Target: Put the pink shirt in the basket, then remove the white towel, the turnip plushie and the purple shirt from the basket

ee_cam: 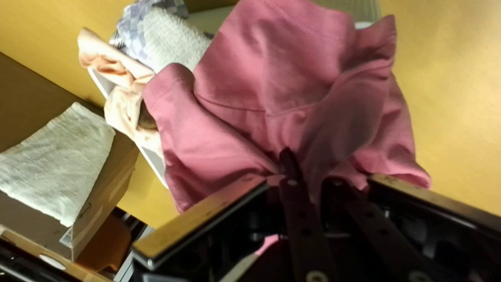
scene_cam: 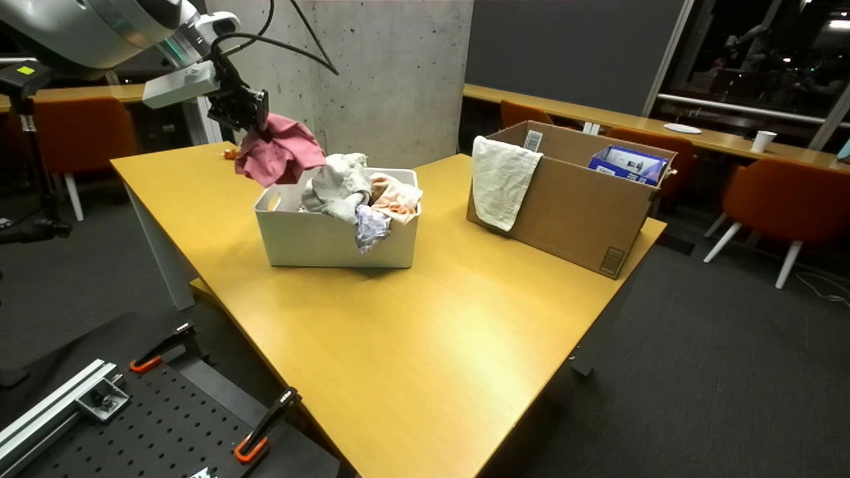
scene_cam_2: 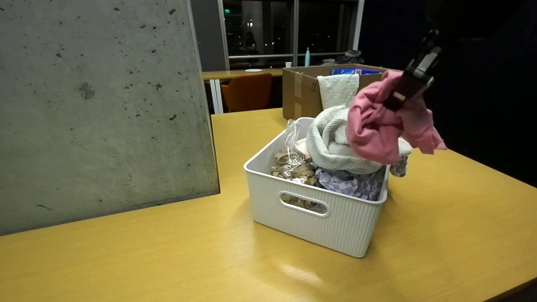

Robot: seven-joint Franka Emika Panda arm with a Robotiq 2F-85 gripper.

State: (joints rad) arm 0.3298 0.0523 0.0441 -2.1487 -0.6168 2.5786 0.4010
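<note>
Clutching pink shirt [scene_cam: 282, 153], tool [ee_cam: 310, 171] near basket [scene_cam_2: 310, 228], clear plastic [scene_cam_2: 292, 136] (only in an exterior view)

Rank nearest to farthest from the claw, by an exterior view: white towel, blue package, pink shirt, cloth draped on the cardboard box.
1. Pink shirt: held in the claw.
2. White towel: heaped in the basket.
3. Draped cloth: over a wall of the cardboard box.
4. Blue package: inside that box, beyond the cloth.
</note>
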